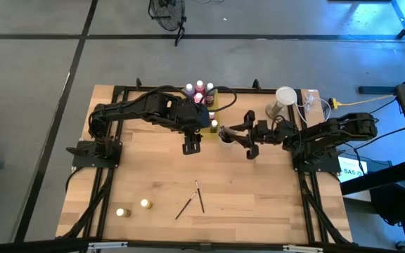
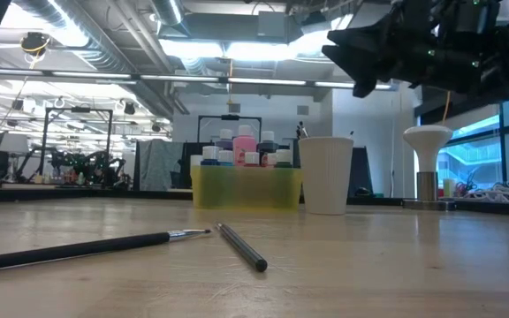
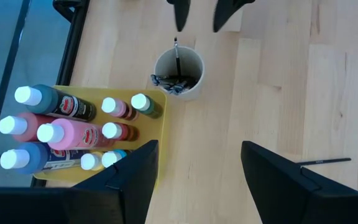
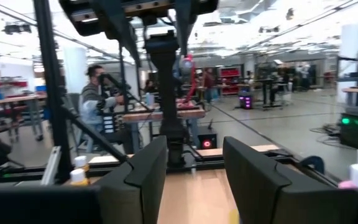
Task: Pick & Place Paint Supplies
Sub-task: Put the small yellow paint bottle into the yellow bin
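Although most of the paint bottles [image 3: 73,134] already stand packed in the yellow tray [image 3: 151,102] at the far side of the worktop [image 1: 259,204], the job looks only partly done. At least one brush stands in the round cup [image 3: 179,73] just beside the tray — its handle sticks up above the rim. Left to collect, by my reading: two brushes [image 1: 192,199] lying crossed near the front edge, and two small white-capped yellow bottles [image 1: 133,208] near the front left corner.

Neither claw holds anything. The left claw [image 1: 192,146] hangs above the worktop just in front of the tray, its fingers [image 3: 132,180] standing wide with bare wood between them. The right claw [image 1: 225,133] reaches in level from the right, close to the cup; in its own wrist view the two fingers [image 4: 145,174] are parted with nothing between them.

Each view adds something. Only the high view takes in the stray bottles and both arms at once. The left wrist view alone looks down into the cup and shows how the bottles sit in the tray — the pink one standing upright among the others, as far as I can tell. The low view shows the two loose brushes close up, one with a pale tip, and the tray and cup side by side behind them; it also shows a pale mushroom-shaped stand [image 2: 427,168] farther right. The right wrist view mostly looks across the room, where a person [image 4: 95,102] stands.
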